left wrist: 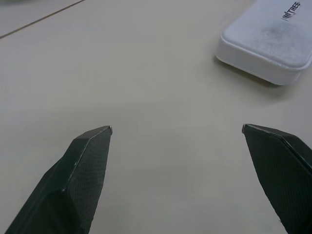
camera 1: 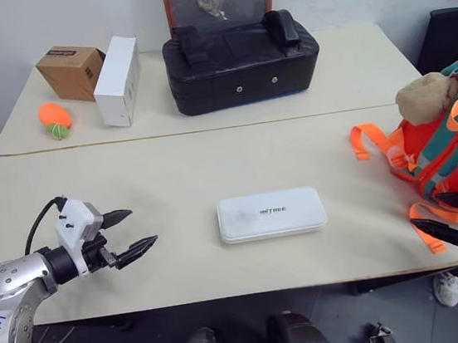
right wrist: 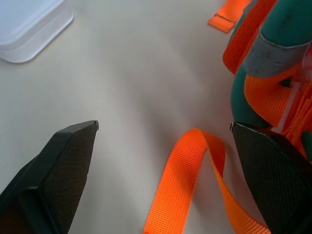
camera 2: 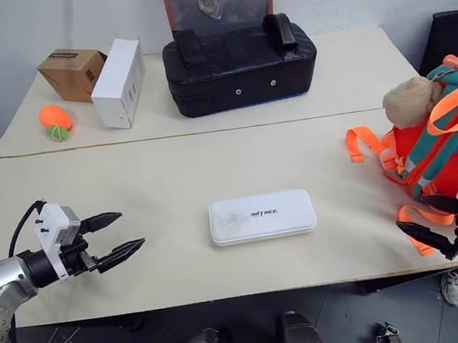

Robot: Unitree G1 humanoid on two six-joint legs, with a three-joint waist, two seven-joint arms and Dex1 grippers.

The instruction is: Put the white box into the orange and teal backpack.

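Observation:
The white box (camera 1: 271, 214) lies flat near the middle of the front table, dark lettering on its lid. The orange and teal backpack (camera 1: 453, 144) sits at the table's right edge, a tan plush toy (camera 1: 425, 97) on top and orange straps (camera 1: 431, 233) spilling toward the front. My left gripper (camera 1: 132, 233) hovers open over the table well left of the box, empty, its fingers (left wrist: 83, 165) pointing at the box (left wrist: 270, 39). My right gripper (camera 1: 450, 218) stands open at the backpack's front corner, over a loose strap (right wrist: 195, 180), holding nothing.
On the rear table stand a black padded bag (camera 1: 241, 61), a taller white carton (camera 1: 117, 81), a brown cardboard box (camera 1: 71, 72) and a small orange toy (camera 1: 55, 119). A seam (camera 1: 207, 130) divides the two tables. A framed panel leans behind the black bag.

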